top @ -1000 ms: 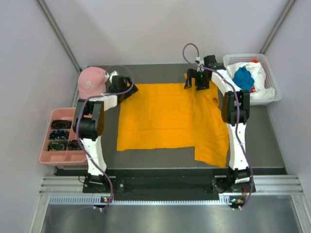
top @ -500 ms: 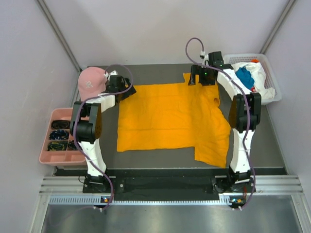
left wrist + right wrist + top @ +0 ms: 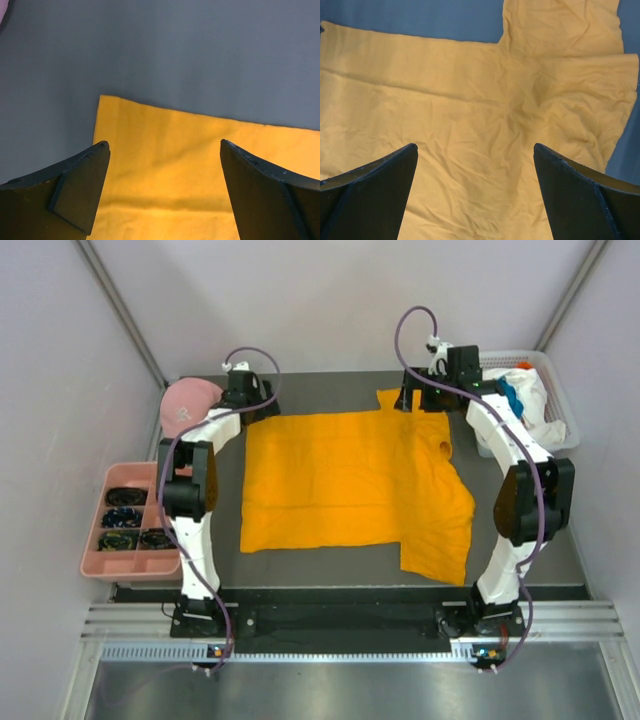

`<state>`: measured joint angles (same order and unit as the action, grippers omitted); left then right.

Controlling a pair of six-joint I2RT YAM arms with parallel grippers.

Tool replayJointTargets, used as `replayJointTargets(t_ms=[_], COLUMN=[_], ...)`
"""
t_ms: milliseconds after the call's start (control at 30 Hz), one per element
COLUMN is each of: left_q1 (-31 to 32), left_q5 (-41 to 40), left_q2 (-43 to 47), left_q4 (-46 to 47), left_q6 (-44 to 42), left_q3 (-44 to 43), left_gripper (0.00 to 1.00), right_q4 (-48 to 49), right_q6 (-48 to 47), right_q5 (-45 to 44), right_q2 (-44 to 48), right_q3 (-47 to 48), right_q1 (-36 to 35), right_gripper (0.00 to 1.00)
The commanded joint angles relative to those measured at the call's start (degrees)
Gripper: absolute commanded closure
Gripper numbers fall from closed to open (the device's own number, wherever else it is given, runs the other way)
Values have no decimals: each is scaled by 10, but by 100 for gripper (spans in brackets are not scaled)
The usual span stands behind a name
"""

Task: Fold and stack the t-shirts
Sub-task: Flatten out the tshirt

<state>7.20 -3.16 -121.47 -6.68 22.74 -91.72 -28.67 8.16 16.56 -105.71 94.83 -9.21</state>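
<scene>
**Top external: basket loaded, shirt spread**

Your white basket (image 3: 573,432) held a teal t-shirt (image 3: 510,398) and a white t-shirt (image 3: 545,412); the pink tray (image 3: 90,552) held dark bits (image 3: 125,518). The orange t-shirt (image 3: 350,485) lay flat mid-surface, with your left tool (image 3: 164,144) and right tool (image 3: 474,146) gaping above its far edge.

Spread flat on the middle of the table (image 3: 320,388): the largest t-shirt (image 3: 345,485). Over its far left corner, the left gripper (image 3: 163,145); over its far right edge, the right gripper (image 3: 475,146). Left of it: cap (image 3: 185,405) behind, tray (image 3: 92,540) in front. Far right: basket (image 3: 500,354), holds other t-shirts (image 3: 535,390).
</scene>
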Motion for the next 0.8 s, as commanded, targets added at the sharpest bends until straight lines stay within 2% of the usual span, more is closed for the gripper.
replayJointTargets(t_ms=[0,67,433,600,767], left_q1=[-5,-8,-28,-32,-33], left_q5=[-32,-43,-63,-50,-38], left_q2=[-57,-69,-89,-112,-130], left_q4=[-77,-111,-126,-134,-138], left_q6=[-41,-40,-37,-36,-33], left_q3=[-78,-101,-109,-128,-138], left_gripper=[5,6,9,24,33], right_q4=[30,31,31,29,27], right_q6=[9,8,9,10,7], right_q5=[9,9,17,15,12], right_q2=[38,42,41,38,37], right_q3=[-24,-29,-31,-32,-33], right_q1=[-3,-4,-4,-3,-3], right_gripper=[1,1,1,1,1])
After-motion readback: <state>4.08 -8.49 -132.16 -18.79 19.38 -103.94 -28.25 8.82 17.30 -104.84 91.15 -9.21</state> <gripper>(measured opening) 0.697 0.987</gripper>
